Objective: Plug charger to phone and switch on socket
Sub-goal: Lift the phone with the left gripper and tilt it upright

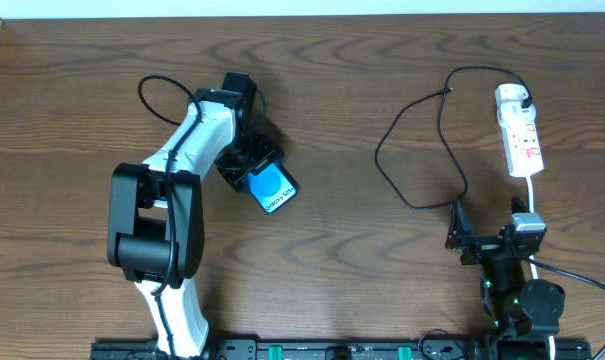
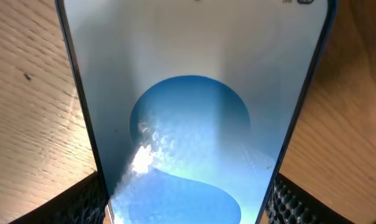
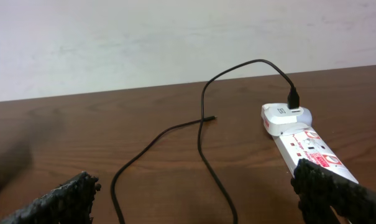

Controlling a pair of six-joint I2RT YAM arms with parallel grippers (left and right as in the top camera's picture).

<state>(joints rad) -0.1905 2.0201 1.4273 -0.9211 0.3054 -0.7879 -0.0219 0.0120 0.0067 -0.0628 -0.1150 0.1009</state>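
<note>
Overhead view: the left hand (image 1: 254, 168) is clenched across the phone (image 1: 274, 189), which lies slantwise on the tabletop (image 1: 332, 110) left of centre, its upper part hidden under the hand. Well apart on the right, the socket (image 1: 520, 132) lies by the far edge. The charger (image 1: 378, 156) loops loosely between the two. The right hand (image 1: 490, 230) sits near the front edge, released and holding nothing.

Left wrist view: the phone (image 2: 194, 118) fills the picture, both ends cut off. The fingertips (image 2: 82, 200) press against its two long edges.

Right wrist view: the fingertips (image 3: 63, 202) are spread wide at the lower corners. The charger (image 3: 201, 134) ends in a small tip lying free on the tabletop, while its other end enters a white block on the socket (image 3: 307, 144). The socket's near end is hidden behind the right finger, and its switch is too small to read.
</note>
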